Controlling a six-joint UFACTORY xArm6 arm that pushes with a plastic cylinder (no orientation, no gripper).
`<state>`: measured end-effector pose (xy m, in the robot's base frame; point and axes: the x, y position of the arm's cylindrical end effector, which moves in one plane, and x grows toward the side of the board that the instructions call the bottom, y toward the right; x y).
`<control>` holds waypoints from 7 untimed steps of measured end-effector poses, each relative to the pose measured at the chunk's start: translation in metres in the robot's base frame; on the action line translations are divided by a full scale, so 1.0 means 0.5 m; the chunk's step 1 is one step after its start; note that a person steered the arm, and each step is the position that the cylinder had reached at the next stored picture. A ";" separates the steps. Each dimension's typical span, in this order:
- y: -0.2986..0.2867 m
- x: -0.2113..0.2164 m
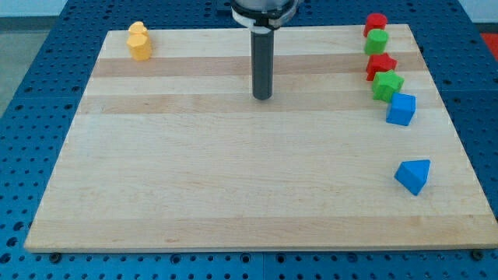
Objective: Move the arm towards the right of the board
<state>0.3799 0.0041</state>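
Observation:
My tip [262, 97] rests on the wooden board [233, 179] near the top middle, touching no block. Along the view's right edge stands a column of blocks: a red cylinder [376, 23], a green cylinder [377, 41], a red star [380, 65], a green star [387, 85] and a blue cube [401, 109]. A blue triangular block [413, 176] lies lower right, apart from the column. Two yellow blocks [138, 42] sit together at the top left corner. The nearest block to my tip is the red star, far to its right.
The board lies on a blue perforated table [31, 93] that shows on all sides. The arm's dark body [263, 9] hangs over the board's top edge above the rod.

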 end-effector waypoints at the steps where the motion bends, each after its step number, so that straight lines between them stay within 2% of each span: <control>1: -0.003 0.050; 2: -0.003 0.087; 5: 0.004 0.084; 7: 0.068 0.069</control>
<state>0.4143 0.0379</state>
